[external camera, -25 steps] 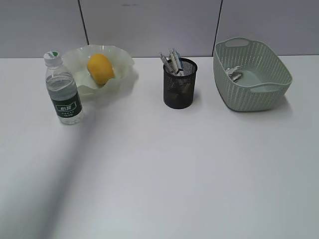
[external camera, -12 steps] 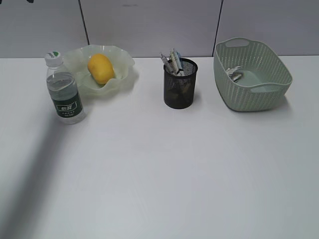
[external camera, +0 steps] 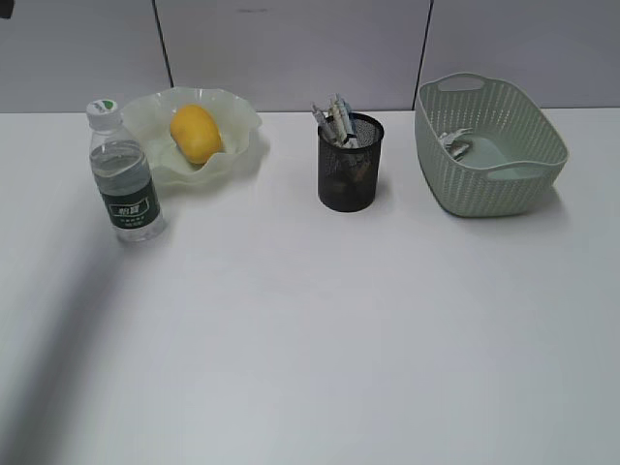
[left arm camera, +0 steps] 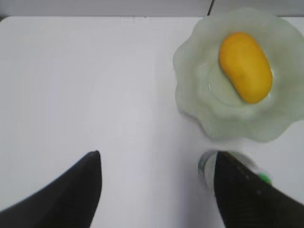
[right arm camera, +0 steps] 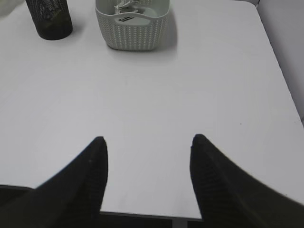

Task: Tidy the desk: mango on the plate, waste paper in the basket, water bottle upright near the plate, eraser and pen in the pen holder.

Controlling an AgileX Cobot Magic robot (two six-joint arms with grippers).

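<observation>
The water bottle (external camera: pixel 124 174) stands upright on the desk (external camera: pixel 320 329), just left of the ruffled plate (external camera: pixel 237 121). The mango (external camera: pixel 196 133) lies in the plate. Pens (external camera: pixel 334 120) stick out of the black mesh pen holder (external camera: pixel 350 165). The waste paper (external camera: pixel 453 143) lies inside the basket (external camera: pixel 489 184). The eraser is out of view. My left gripper (left arm camera: pixel 156 164) is open above bare desk, and the bottle (left arm camera: pixel 206 169) peeks out beside its right finger (left arm camera: pixel 240 194). My right gripper (right arm camera: pixel 148 142) is open over the desk's near edge, with nothing between its fingers.
A grey panelled wall (external camera: pixel 291 48) runs behind the desk. The desk's right edge (right arm camera: pixel 280 76) and near edge (right arm camera: pixel 142 214) show in the right wrist view. A soft shadow (external camera: pixel 48 358) lies across the desk's left side.
The shadow band on the left of the desk has slid further left and faded. The bottle stands on its own and the other things have not moved.
</observation>
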